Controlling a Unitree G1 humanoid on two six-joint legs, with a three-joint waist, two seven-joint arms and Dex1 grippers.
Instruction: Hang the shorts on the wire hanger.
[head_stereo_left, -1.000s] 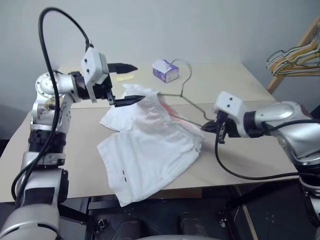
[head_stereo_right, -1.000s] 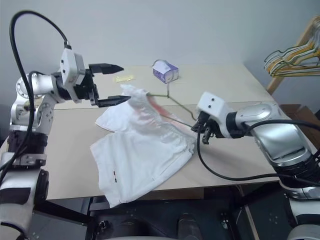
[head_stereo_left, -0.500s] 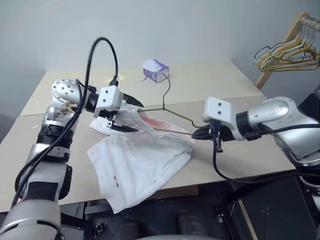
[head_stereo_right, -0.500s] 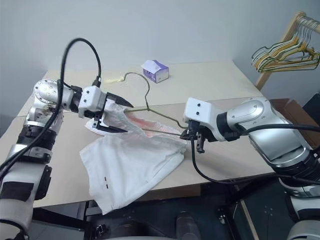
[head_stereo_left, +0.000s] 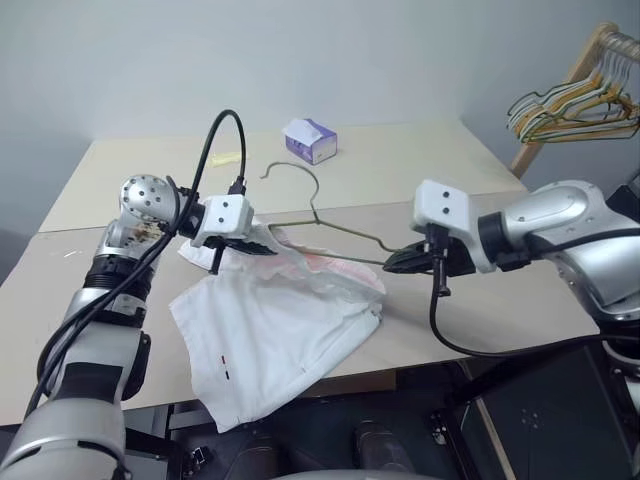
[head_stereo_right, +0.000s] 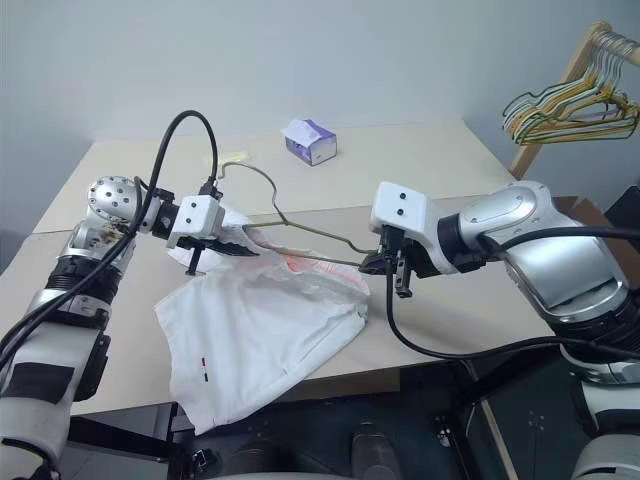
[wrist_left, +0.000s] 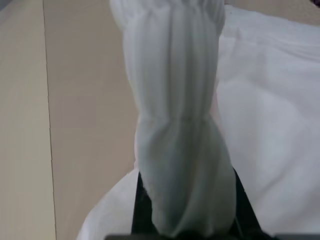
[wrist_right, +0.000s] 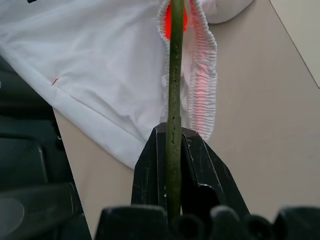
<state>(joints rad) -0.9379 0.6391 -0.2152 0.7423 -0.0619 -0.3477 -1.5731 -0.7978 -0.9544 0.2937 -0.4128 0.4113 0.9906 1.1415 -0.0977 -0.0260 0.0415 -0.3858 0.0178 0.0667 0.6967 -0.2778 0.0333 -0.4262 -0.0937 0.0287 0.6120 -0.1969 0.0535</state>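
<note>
L gripper (head_stereo_left: 262, 250) pinched tight on a bunched fold of the shorts (head_stereo_left: 275, 330) at the waistband end; L wrist view shows gathered white cloth (wrist_left: 180, 125) squeezed between the two black fingers (wrist_left: 141, 210), running away from cam. Cloth lifted a bit at the grip, rest of shorts spread flat on table (head_stereo_left: 400, 170), one leg drooping over near edge, small dark marks (head_stereo_left: 224, 367) near hem. R gripper (head_stereo_left: 392, 264) clamped on the hanger (head_stereo_left: 340, 228), at one end of its lower wire; R wrist view has wire (wrist_right: 174, 90) running straight up betw. closed fingers (wrist_right: 150, 165), no gap. Beyond R fingertips the wire goes into the elastic waistband opening (wrist_right: 197, 75), red-pink glow showing inside there. Hanger held above table, tilted, hook (head_stereo_left: 290, 170) pointing toward far side of table. L and R grippers well apart, at opposite ends of waistband, hanger spanning betw. them. How far wire reaches inside cloth – can't tell. Tissue box (head_stereo_left: 308, 140) at far side of table, clear of shorts. Small yellowish item (head_stereo_left: 226, 157) left of box, too small to ID. Rack w/ coloured hangers (head_stereo_left: 570, 100) at far R, off table.
</note>
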